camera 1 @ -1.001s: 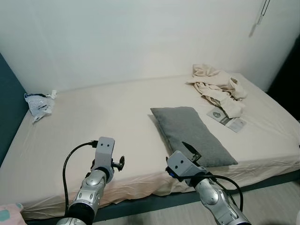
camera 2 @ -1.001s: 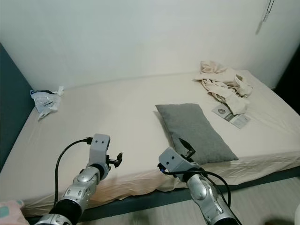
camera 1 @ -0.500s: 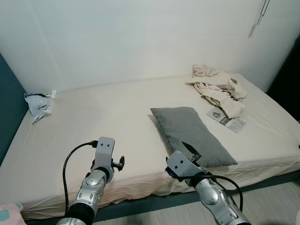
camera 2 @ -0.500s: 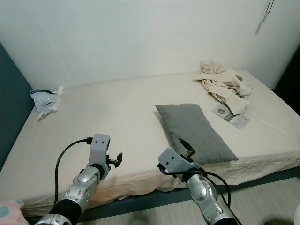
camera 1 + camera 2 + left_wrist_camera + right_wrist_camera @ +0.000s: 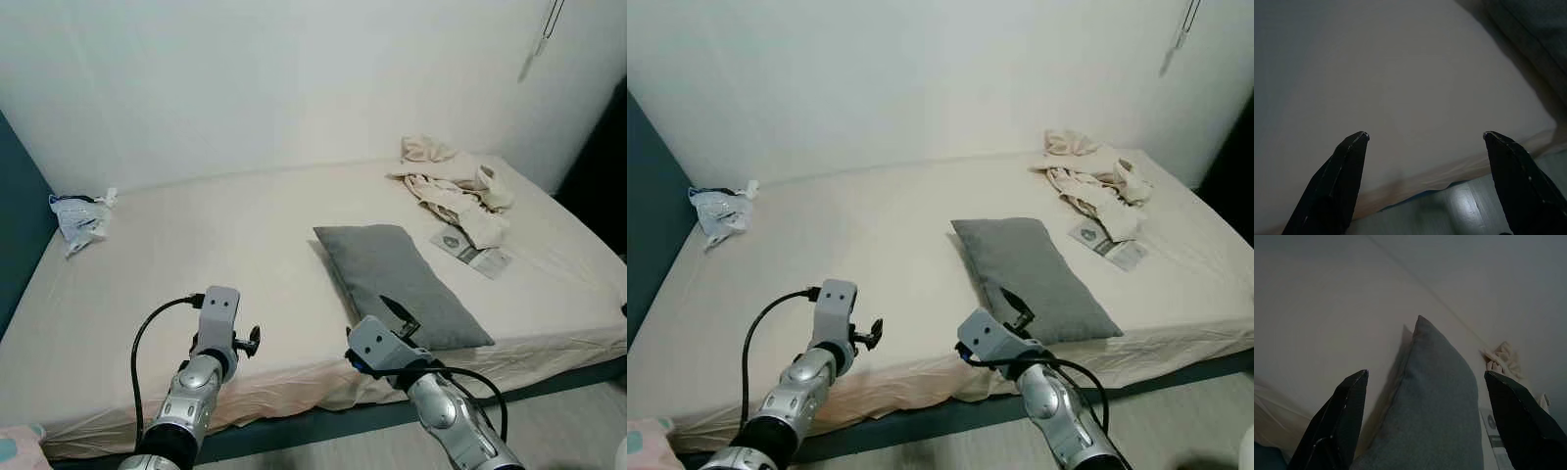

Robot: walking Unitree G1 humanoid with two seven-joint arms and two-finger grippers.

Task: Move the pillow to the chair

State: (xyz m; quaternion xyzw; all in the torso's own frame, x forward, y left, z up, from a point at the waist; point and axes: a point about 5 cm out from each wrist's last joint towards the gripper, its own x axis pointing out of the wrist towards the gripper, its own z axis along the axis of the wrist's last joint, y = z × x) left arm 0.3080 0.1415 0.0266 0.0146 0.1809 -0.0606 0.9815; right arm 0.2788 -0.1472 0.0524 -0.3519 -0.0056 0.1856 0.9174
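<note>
2 claws gape wide: right claw [image 5: 1425,421] faces the pillow [image 5: 402,284] on the bed [image 5: 196,255], left claw [image 5: 1425,181] beside; a shallow pinch risks slipping.

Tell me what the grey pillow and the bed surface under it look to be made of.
Pillow: grey woven fabric, matte, probably soft-filled; its edges sag and show a seam. Bed sheet: thin cream cloth, likely cotton, matte, wrinkling along the near edge.
</note>
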